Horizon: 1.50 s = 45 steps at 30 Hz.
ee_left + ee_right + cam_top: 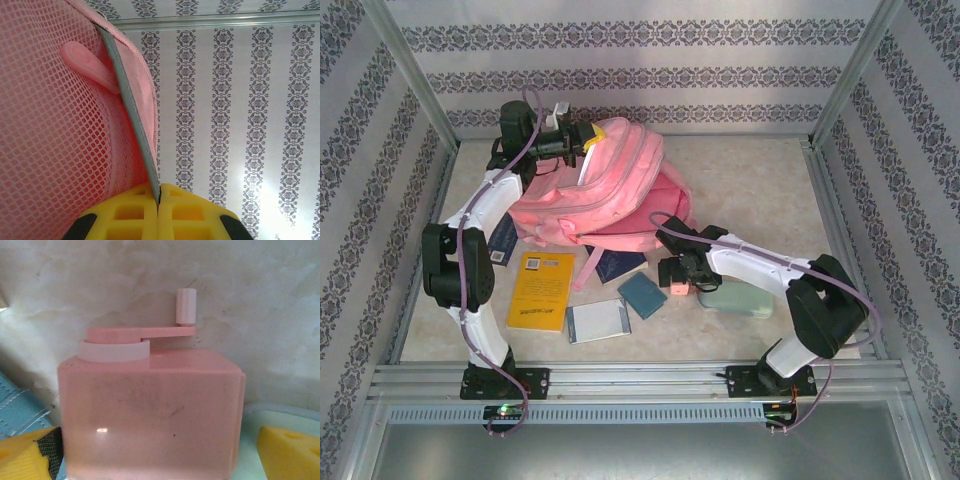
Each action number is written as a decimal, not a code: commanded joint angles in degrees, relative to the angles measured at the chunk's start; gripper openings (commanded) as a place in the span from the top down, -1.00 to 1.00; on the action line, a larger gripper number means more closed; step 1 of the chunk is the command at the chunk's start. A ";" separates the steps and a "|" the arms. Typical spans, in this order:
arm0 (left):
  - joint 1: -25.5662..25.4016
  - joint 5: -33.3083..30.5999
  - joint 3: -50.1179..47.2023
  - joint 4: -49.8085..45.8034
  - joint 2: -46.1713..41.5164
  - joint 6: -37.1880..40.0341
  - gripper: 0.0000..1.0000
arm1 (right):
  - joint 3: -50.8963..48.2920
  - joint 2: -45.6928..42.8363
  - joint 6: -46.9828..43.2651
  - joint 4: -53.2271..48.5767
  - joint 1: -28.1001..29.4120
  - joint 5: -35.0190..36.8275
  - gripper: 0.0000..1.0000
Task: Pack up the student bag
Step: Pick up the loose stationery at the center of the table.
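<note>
The student bag, a big pink backpack, lies at the back middle of the table with its opening toward the left arm. My left gripper is shut on the grey trim of the bag's opening, lifting that edge. Pink mesh lining and a pink zipper pull are to the left of the trim in the left wrist view, above the left gripper. My right gripper is open in front of the bag. A pink box sharpener with a crank stands between its yellow fingers.
On the table in front of the bag lie a yellow book, a grey-white notebook, a teal pouch, a dark blue booklet and a pale green case. Patterned walls enclose three sides.
</note>
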 commanded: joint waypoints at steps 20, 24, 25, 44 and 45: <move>0.45 0.87 0.92 5.11 -3.77 0.52 1.00 | -3.12 -7.33 2.05 2.83 -0.01 1.67 -0.50; 0.45 0.89 0.62 5.25 -3.95 0.52 1.00 | -3.70 -11.92 1.79 2.20 -0.78 1.39 -0.50; 0.45 0.90 0.52 5.21 -4.03 0.57 1.00 | -3.69 -13.22 1.67 2.10 -1.01 1.53 -0.50; -0.26 0.75 0.70 2.75 -5.01 1.85 1.00 | 9.89 -16.14 -2.15 17.29 -9.43 -10.18 -0.40; -0.22 0.80 0.75 2.76 -4.93 1.79 1.00 | 11.03 -14.63 -1.89 18.39 -9.74 -11.16 -0.41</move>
